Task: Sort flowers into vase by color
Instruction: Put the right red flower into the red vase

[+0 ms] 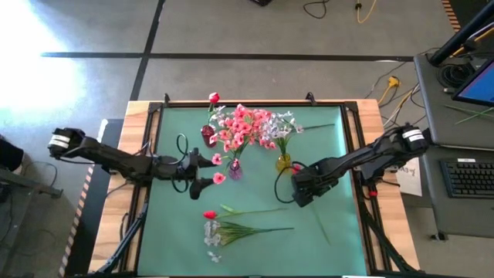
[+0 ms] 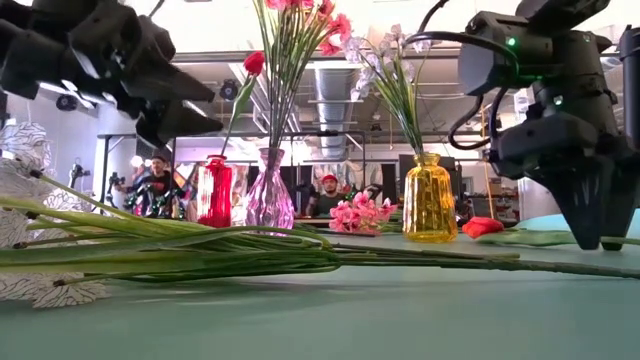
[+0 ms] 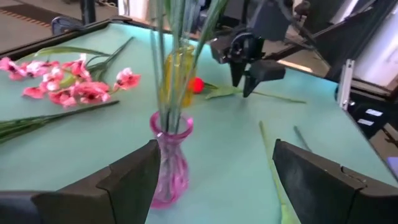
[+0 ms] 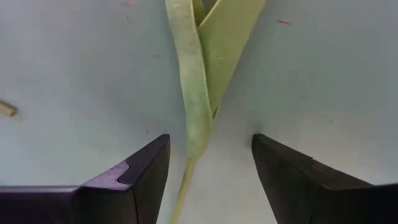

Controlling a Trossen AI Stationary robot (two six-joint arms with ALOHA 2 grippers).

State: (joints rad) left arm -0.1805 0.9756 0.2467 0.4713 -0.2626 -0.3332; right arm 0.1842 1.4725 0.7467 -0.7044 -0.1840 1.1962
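Note:
Three vases stand on the green mat: a red vase (image 1: 208,136), a pink vase (image 1: 235,171) holding pink sprays (image 1: 239,127), and a yellow vase (image 1: 284,162) holding pale sprays (image 1: 278,125). My left gripper (image 1: 207,171) is open, its fingers level and pointing at the pink vase (image 3: 168,162) without touching it. A pink spray (image 3: 62,84) lies on the mat beside it. My right gripper (image 1: 302,191) is open and points down. Its fingers straddle the green leaf (image 4: 199,93) of a red flower (image 3: 196,84) lying by the yellow vase. Another red flower (image 1: 209,214) and a white spray (image 1: 213,234) lie nearer the front.
Long green stems (image 2: 250,250) stretch across the near part of the mat, and a loose stem (image 1: 320,224) lies to the right. A black frame (image 1: 370,116) borders the mat. A desk with a keyboard (image 1: 471,177) stands to the right. People (image 2: 155,180) are seen in the room behind.

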